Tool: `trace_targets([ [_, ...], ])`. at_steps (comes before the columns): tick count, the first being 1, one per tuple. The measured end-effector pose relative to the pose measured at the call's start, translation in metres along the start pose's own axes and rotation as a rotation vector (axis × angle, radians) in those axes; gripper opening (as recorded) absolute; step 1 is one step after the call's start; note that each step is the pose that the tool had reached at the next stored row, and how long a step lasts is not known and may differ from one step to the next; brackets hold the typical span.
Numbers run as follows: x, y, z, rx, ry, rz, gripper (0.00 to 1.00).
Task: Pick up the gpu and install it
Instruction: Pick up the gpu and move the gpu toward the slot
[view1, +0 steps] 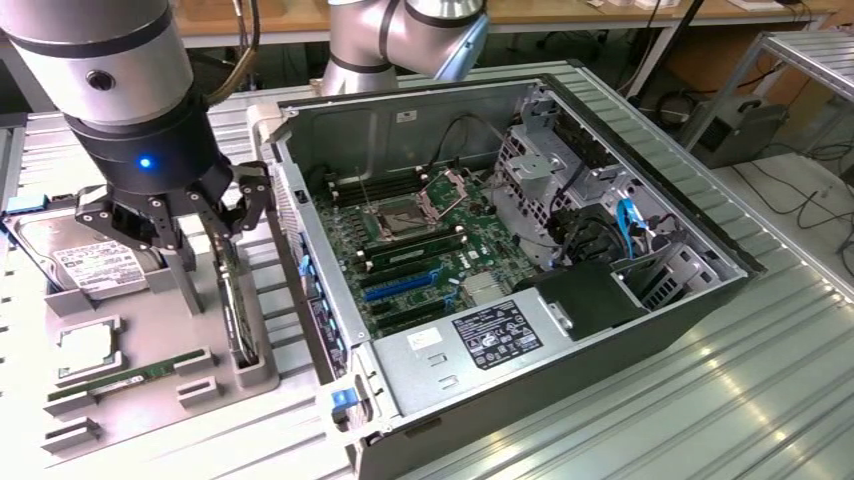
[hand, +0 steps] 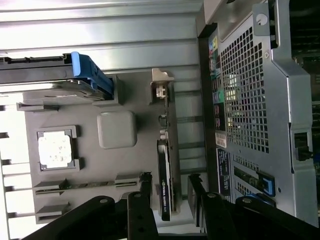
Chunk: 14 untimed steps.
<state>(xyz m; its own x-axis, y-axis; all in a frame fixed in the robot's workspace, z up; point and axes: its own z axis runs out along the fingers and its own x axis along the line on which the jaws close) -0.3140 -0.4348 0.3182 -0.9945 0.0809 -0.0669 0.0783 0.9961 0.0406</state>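
The gpu (view1: 238, 305) (hand: 165, 175) is a thin dark card standing on edge in a slot of the grey fixture tray (view1: 147, 400), beside the open computer case (view1: 534, 250). Its pale bracket end (hand: 161, 87) points away from the wrist camera. My gripper (view1: 207, 225) (hand: 170, 187) hangs open just above the card. In the wrist view one black finger (hand: 145, 187) lies on each side of the card's near end, and I cannot tell whether they touch it. Inside the case, the motherboard's blue expansion slots (view1: 400, 287) lie bare.
The tray also holds a silver hard drive (view1: 96, 268) (hand: 50, 92), a processor chip (view1: 83, 345) (hand: 56, 150), a green memory stick (view1: 127, 378) and a pale square post (hand: 117, 130). The case's perforated rear wall (hand: 250, 100) stands close to the card. Ribbed metal tabletop (view1: 721, 400) surrounds everything.
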Motion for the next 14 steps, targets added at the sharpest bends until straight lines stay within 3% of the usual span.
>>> trace_targets([
  [14,0.004,-0.0014,0.0309,-0.0001,-0.0022,0.001,0.42],
])
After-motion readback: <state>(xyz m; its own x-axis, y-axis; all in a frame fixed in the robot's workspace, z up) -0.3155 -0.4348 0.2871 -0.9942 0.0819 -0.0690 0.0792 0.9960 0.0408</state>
